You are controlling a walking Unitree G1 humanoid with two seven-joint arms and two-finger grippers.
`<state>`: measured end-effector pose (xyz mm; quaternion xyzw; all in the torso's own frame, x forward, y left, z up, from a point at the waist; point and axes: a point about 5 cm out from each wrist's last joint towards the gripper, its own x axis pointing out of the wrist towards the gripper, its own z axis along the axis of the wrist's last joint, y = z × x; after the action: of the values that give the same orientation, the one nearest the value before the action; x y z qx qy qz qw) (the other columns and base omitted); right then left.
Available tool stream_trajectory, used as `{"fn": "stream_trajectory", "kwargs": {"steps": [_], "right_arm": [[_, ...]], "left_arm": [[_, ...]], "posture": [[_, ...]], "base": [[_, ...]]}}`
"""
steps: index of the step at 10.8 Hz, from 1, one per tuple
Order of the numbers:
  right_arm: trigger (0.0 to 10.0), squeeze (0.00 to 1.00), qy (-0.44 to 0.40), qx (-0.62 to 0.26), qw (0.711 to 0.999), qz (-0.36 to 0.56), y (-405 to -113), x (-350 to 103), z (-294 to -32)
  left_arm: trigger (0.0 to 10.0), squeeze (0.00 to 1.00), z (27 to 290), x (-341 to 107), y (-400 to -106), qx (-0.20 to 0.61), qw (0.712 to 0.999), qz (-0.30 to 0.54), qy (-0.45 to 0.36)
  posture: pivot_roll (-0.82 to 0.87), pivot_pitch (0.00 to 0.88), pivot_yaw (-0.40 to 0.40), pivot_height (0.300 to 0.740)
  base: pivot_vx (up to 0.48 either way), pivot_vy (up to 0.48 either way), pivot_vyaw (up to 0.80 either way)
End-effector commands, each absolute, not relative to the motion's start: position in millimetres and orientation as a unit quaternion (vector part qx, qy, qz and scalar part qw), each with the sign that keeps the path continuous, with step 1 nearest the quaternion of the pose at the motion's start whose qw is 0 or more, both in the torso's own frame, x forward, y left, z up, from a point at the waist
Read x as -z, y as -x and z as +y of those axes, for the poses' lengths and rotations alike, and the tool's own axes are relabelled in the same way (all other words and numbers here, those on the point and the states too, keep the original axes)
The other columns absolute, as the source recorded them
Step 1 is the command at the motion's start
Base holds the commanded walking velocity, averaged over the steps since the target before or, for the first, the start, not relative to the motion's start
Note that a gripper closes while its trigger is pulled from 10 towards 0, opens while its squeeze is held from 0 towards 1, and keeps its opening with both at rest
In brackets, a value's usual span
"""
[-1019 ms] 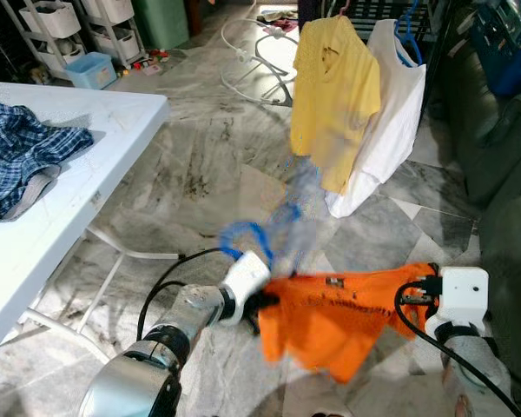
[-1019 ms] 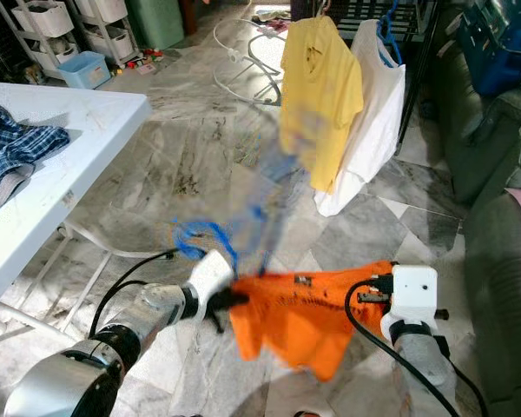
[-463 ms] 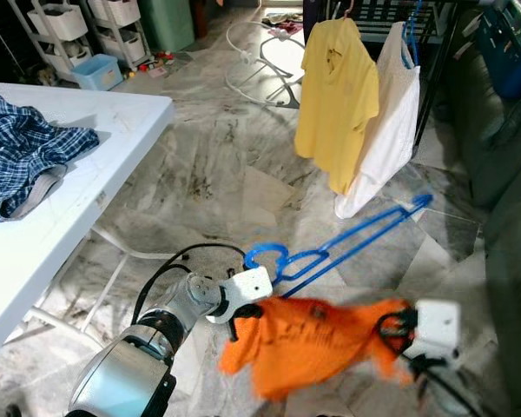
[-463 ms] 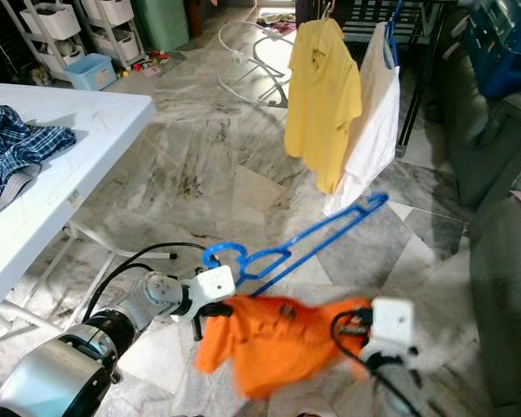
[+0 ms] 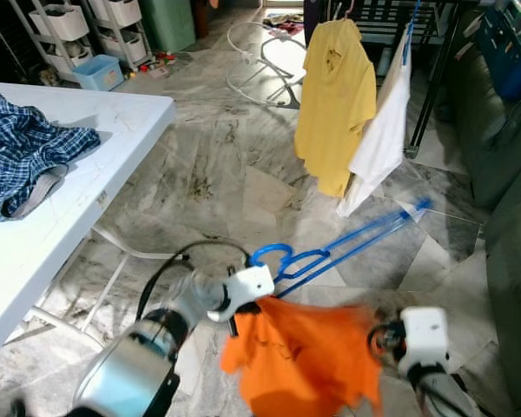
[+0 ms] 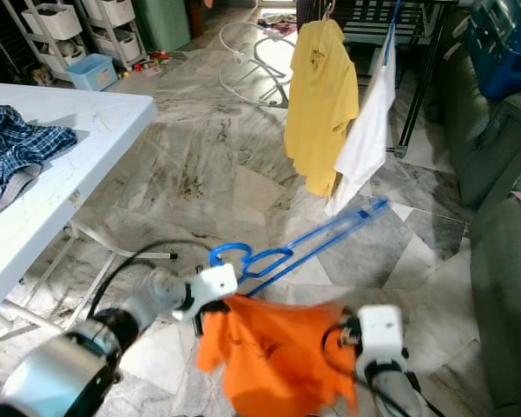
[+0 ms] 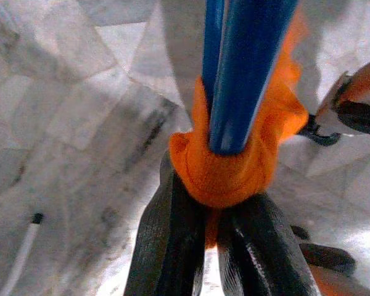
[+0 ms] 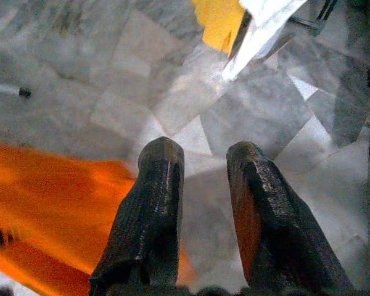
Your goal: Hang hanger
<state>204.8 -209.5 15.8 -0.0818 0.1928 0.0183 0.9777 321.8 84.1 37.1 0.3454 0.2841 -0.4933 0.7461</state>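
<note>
A blue hanger point(image 5: 347, 245) slants low over the marble floor, its hook point(image 5: 273, 256) by my left gripper point(image 5: 236, 320). In the left wrist view that gripper point(image 7: 213, 216) is shut on the hanger's stem point(image 7: 243, 74) together with a bunched fold of an orange shirt point(image 7: 225, 166). The orange shirt point(image 5: 304, 358) droops from that grip and looks blurred. My right gripper point(image 5: 384, 335) is at the shirt's right edge. Its fingers point(image 8: 151, 203) stand open with only floor between them and the orange shirt point(image 8: 43, 197) off to one side.
A yellow shirt point(image 5: 334, 95) and a white shirt point(image 5: 378, 139) hang on a dark rack point(image 5: 434, 61) ahead. A white folding table point(image 5: 78, 187) with a plaid cloth point(image 5: 22, 152) stands at the left. A grey sofa point(image 5: 512, 234) borders the right. Open floor lies between.
My right gripper has let go of the orange shirt, which now sags from the left gripper alone. The hanger's far end has dropped a little. The white shirt on the rack has swung.
</note>
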Motion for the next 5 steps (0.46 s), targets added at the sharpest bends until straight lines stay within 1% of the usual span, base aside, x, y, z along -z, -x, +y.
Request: {"fn": "stream_trajectory", "kwargs": {"steps": [1, 2, 3, 4, 5], "right_arm": [[10.0, 1.00, 0.086, -0.035, 0.975, 0.204, -203, -15, -206], [10.0, 1.00, 0.115, -0.071, 0.964, 0.228, -197, -11, -204], [10.0, 1.00, 0.133, -0.099, 0.958, 0.233, -194, -12, -202], [10.0, 1.00, 0.176, -0.130, 0.955, 0.203, -194, -32, -204], [10.0, 1.00, 0.200, -0.150, 0.955, 0.160, -197, -60, -204]], "left_arm": [[10.0, 0.00, 87, -41, -326, 0.484, 0.746, 0.280, -0.362], [10.0, 0.00, 88, -42, -327, 0.479, 0.744, 0.278, -0.374], [10.0, 0.00, 89, -42, -328, 0.481, 0.736, 0.277, -0.388], [10.0, 0.00, 88, -43, -328, 0.491, 0.709, 0.271, -0.427], [10.0, 0.00, 89, -46, -331, 0.496, 0.684, 0.266, -0.464]], "posture": [[-0.07, 0.077, 0.072, 0.740], [-0.07, 0.078, 0.073, 0.740], [-0.07, 0.081, 0.075, 0.740], [-0.08, 0.086, 0.079, 0.740], [-0.08, 0.087, 0.081, 0.740]], "base": [[0.000, 0.000, 0.00], [0.000, 0.000, 0.00], [0.000, 0.000, 0.00], [0.000, 0.000, 0.00], [0.000, 0.000, 0.00]]}}
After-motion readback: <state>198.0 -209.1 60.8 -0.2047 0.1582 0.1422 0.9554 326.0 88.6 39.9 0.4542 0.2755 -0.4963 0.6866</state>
